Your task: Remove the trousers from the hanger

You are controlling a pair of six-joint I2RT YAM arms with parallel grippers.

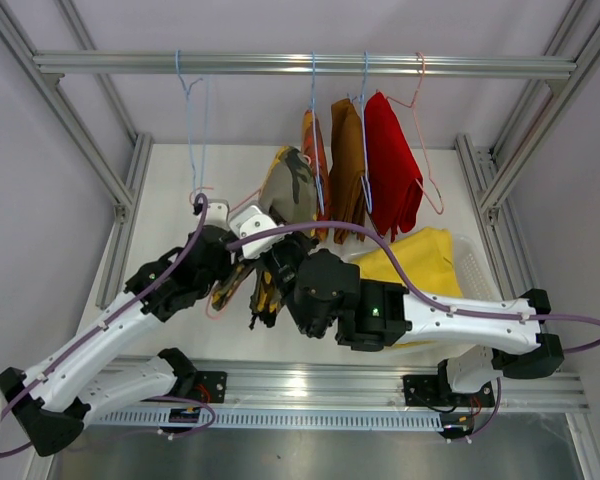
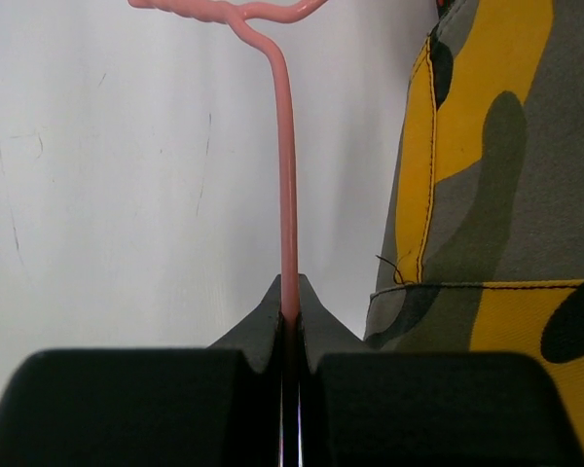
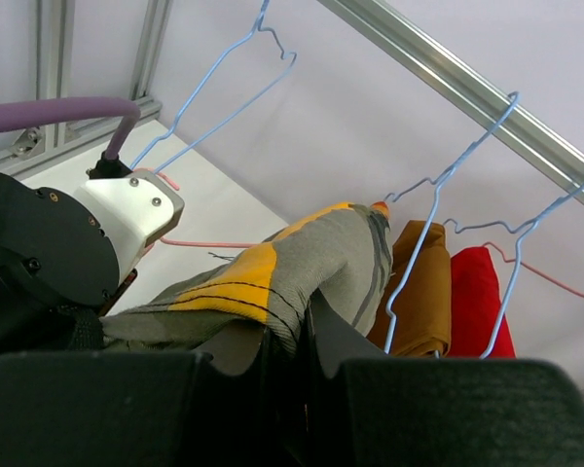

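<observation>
My left gripper (image 2: pixel 290 304) is shut on the thin wire of a pink hanger (image 2: pixel 287 175), whose twisted neck shows at the top of the left wrist view. The camouflage trousers (image 1: pixel 290 185), grey-green with yellow patches, lie draped right beside it (image 2: pixel 496 195). A fold of them (image 3: pixel 302 263) is pinched in my right gripper (image 3: pixel 307 331), which is shut on the cloth. Both grippers meet over the table's middle, below the rail. The pink hanger's wire (image 3: pixel 214 244) runs behind the cloth towards the left wrist.
On the rail (image 1: pixel 300 65) hang orange-red patterned (image 1: pixel 311 150) and brown (image 1: pixel 345 160) trousers on blue hangers, and red trousers (image 1: pixel 392 165) on a pink one. An empty blue hanger (image 1: pixel 192 110) hangs on the left. Yellow trousers (image 1: pixel 420 260) lie in the white basket (image 1: pixel 475 268).
</observation>
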